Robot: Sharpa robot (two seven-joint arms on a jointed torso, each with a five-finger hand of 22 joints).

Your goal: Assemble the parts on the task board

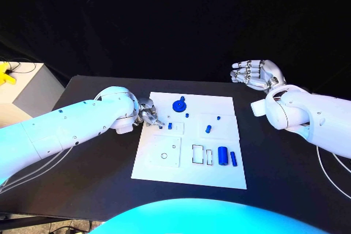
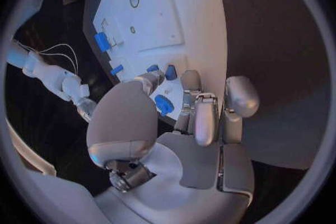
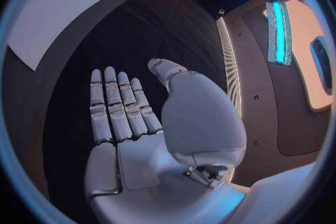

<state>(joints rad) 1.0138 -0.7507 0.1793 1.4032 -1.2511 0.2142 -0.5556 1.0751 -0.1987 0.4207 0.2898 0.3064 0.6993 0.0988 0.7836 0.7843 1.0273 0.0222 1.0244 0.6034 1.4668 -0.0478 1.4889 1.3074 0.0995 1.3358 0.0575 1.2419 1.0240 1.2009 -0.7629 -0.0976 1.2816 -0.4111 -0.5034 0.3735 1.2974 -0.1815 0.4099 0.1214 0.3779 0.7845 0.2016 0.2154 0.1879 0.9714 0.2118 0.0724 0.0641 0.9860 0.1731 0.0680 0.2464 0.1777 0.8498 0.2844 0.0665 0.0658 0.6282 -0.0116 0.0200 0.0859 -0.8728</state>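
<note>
Far left of the tabletop (image 1: 88, 188) stands a pale box (image 1: 26, 89) with a yellow object (image 1: 6, 74) on it, well apart from the work.

The left hand (image 1: 148, 114) sits at the left edge of the white board (image 1: 190, 163), about mid-depth. Its fingers (image 2: 203, 120) are curled inward with their tips down above the board surface. A small blue piece (image 1: 170, 126) lies below those fingertips on the board; the left wrist view shows blue pieces (image 2: 164, 104) close under the fingers, but whether one is pinched cannot be told.

The board lies in the middle of the tabletop. At its far end is a blue gear (image 1: 179, 105), with a small blue peg (image 1: 187, 115) just near of it. Toward the board's middle right lies a short blue pin (image 1: 208, 128). At the near right, a blue cylinder (image 1: 222, 156) and a slim blue bar (image 1: 233, 159) lie side by side, next to two rectangular recesses (image 1: 199, 154). A round hole (image 1: 165, 155) sits in the near left panel.

The right hand (image 1: 254, 74) is held off the board, beyond its far right corner, well apart from every blue piece. Its fingers (image 3: 112, 103) are straight and lie alongside one another, palm exposed, holding nothing.
</note>
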